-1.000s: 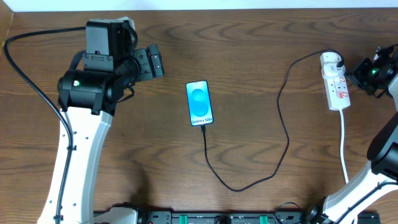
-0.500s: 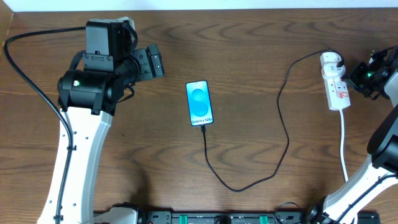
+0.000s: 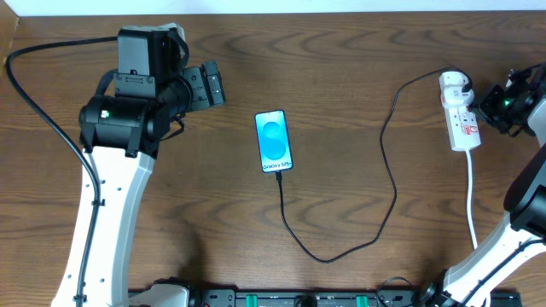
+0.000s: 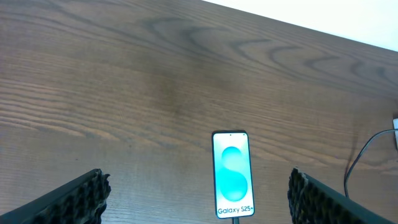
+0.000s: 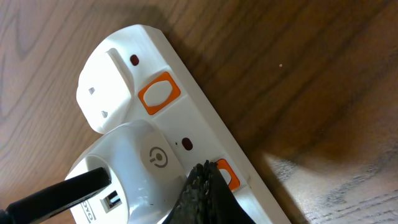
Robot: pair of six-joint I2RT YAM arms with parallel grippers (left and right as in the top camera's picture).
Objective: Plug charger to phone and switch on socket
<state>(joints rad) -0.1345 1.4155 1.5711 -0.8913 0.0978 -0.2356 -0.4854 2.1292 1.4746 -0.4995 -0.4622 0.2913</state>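
Note:
The phone [image 3: 274, 141] lies flat mid-table with its blue screen up; it also shows in the left wrist view [image 4: 232, 173]. The black charger cable [image 3: 341, 247] runs from the phone's near end in a loop to the white adapter [image 3: 455, 84] plugged into the white socket strip [image 3: 462, 119] at far right. My right gripper [image 3: 488, 108] is shut, its tips [image 5: 205, 183] pressing on an orange switch [image 5: 225, 174] beside the adapter [image 5: 134, 168]. My left gripper [image 3: 213, 85] is open and empty, left of and above the phone.
The strip's thick white cord [image 3: 473, 205] runs toward the table's front edge at right. A second orange switch [image 5: 159, 93] sits at the strip's unused outlet. The left arm's black cable [image 3: 34, 102] trails along the left side.
My right gripper moved slightly down onto the socket strip between one second ago and half a second ago. The left arm, phone and cable have not moved.

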